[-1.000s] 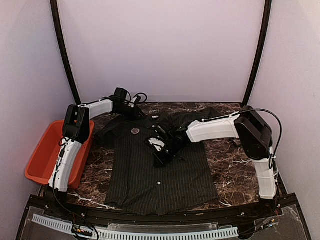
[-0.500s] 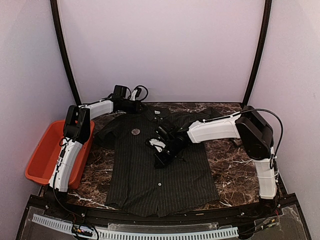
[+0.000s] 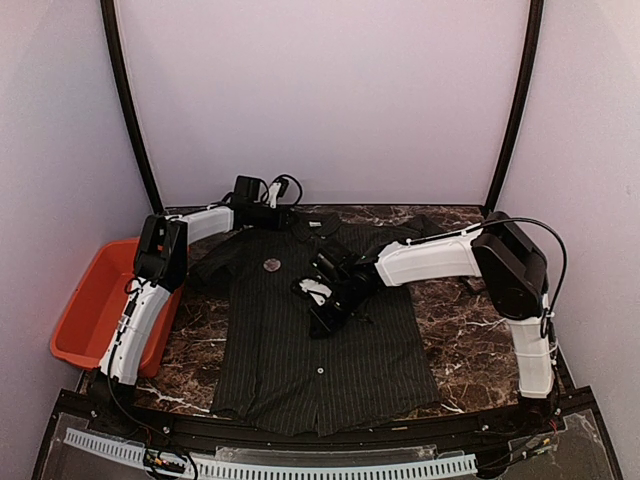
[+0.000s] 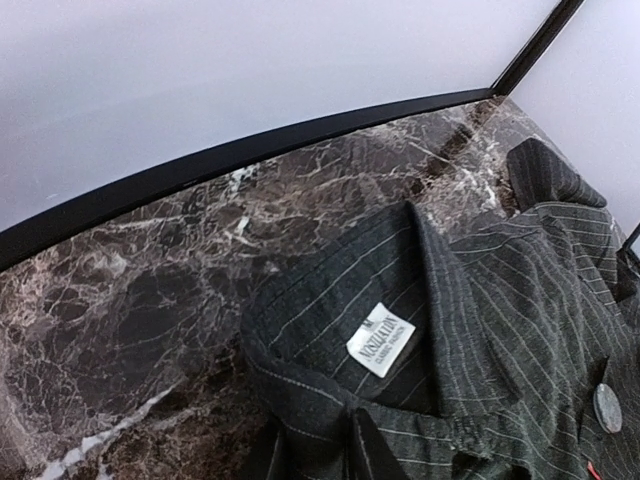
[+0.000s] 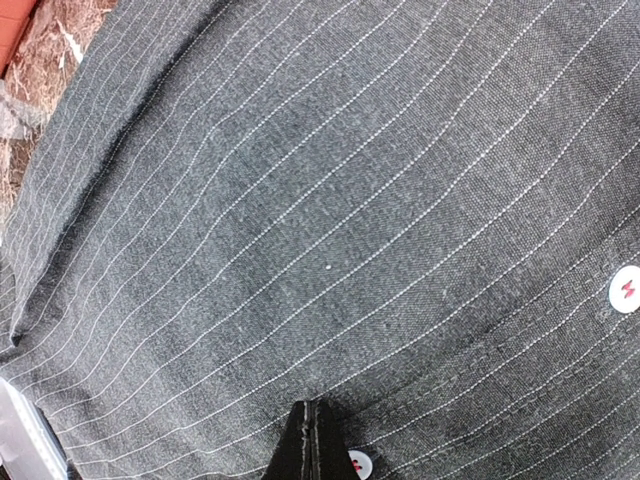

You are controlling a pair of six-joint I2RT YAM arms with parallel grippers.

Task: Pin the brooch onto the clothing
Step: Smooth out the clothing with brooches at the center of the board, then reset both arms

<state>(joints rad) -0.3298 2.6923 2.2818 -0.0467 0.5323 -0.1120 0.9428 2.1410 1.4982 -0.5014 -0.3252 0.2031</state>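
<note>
1. The left fingers (image 4: 368, 452) stand a little apart at the bottom edge of the left wrist view. They straddle the collar (image 4: 330, 400) of the shirt (image 3: 320, 350). Cloth shows in the gap, and it does not look pinched.
2. The right fingers (image 5: 305, 447) are pressed together on a thin pinch of the shirt's cloth. Their joined tip is down on the striped cloth, just beside a white button (image 5: 358, 463) at the bottom of the right wrist view.
3. The brooch (image 3: 270, 264), a small round disc, lies on the chest of the shirt, left of the button line in the overhead view. Whether its pin is through the cloth cannot be told.
4. From the left gripper (image 3: 280, 217) at the collar, the brooch lies almost straight toward the bottom of the overhead frame, and near. From the right gripper (image 3: 318, 322) it lies up and to the left, farther off. I judge the left arm the nearer one.
5. The brooch is round, so it has no long axis to line up with. The shirt runs lengthwise from the collar in the upper part of the frame to the hem near the bottom.
6. The left arm rises from lower left, bends above the red bin (image 3: 90, 310) and reaches right to the collar. The right arm folds from lower right, with its forearm crossing to centre and its wrist tipped down onto the cloth.
</note>
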